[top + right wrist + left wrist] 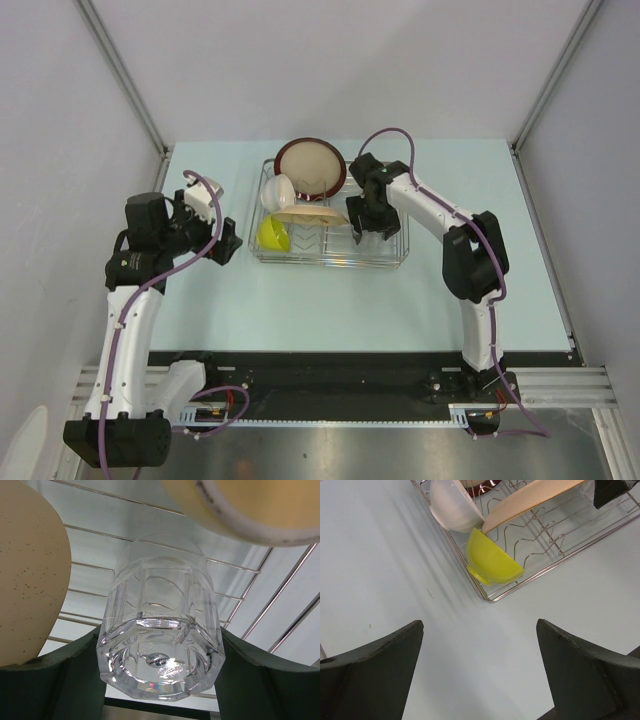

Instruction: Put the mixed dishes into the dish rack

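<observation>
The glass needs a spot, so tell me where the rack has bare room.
Free: the near-right wires of the dish rack, between the tan plate and the right wall, under the held glass; also the table in front. Crowded: the left end, where white bowl, lime-green bowl and red-rimmed plate stand packed.

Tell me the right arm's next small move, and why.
Probably lower the glass straight down onto the wires of the dish rack, then open. The right gripper is shut on the glass, its mouth toward the wires, in the gap between the beige plate and the mug. Whether it already touches the wires cannot be told.
</observation>
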